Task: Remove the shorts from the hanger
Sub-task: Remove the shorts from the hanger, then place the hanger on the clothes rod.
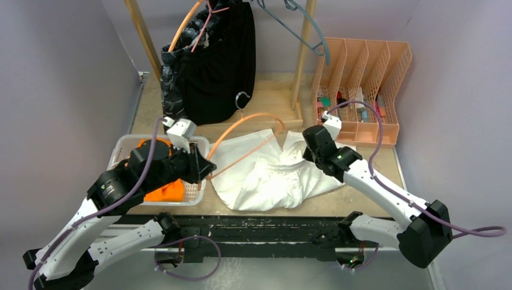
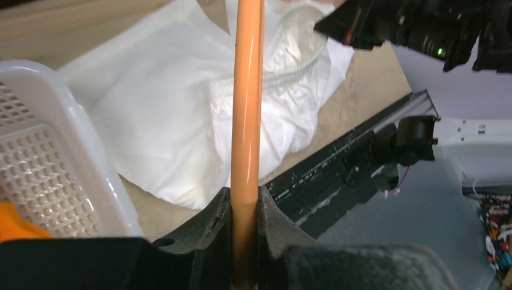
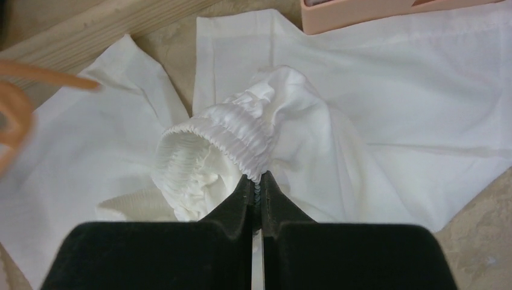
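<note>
Pinching elastic waistband of plain white fabric shorts [image 3: 386, 133] lying crumpled on wooden tabletop [image 1: 329, 204], right end effector [image 3: 258, 184] sat fully together. Left end effector [image 2: 244, 202] clamped thin orange plastic hanger [image 2: 247, 109] across the shorts. Risks: slim fabric bite slipping under pull, or hanger snagging cloth and dragging the shorts along.

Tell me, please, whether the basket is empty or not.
Not empty: orange shorts lie inside the basket, showing through its open top in the left wrist view too.

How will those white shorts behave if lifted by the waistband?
Probably floppy: the white fabric shorts lie crumpled in soft folds, so the legs would likely dangle. Likely light: thin cloth. The bunched elastic waistband pinched in the right tool seems unlikely to slip.
</note>
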